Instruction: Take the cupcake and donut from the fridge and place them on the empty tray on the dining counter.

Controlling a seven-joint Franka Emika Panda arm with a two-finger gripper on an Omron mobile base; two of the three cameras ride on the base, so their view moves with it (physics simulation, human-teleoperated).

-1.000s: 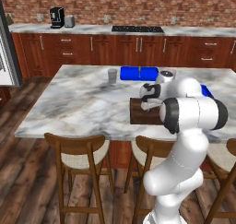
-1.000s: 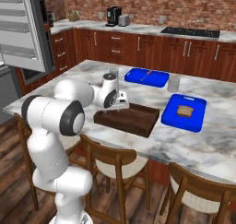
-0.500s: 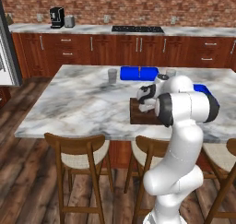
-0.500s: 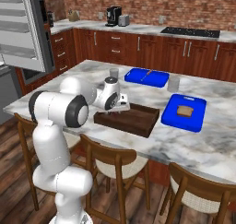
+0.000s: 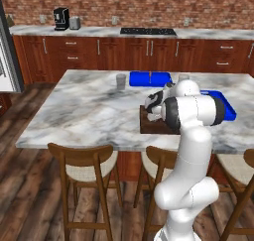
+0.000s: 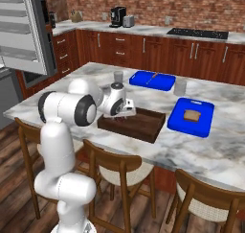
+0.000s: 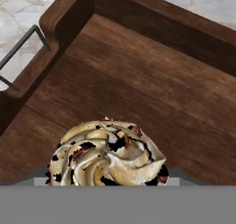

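Hand view: cupcake (image 7: 107, 154) sits just over the tray (image 7: 152, 75) floor on the table, at my fingers; can't tell whether they're gripping. Risk: letting go high tips it over.

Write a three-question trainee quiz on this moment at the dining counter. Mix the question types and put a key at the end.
1. True or false: the cupcake is over the floor of the tray.
2. Where does the tray sit on the dining counter? A) at the edge nearest the stools B) beside the stovetop C) on a blue cutting board
3. Fill in: the slice of bread lies on a blue ____.

Key
1. True; the hand view shows the cupcake above the tray's wooden floor, inside the rim.
2. A
3. cutting board
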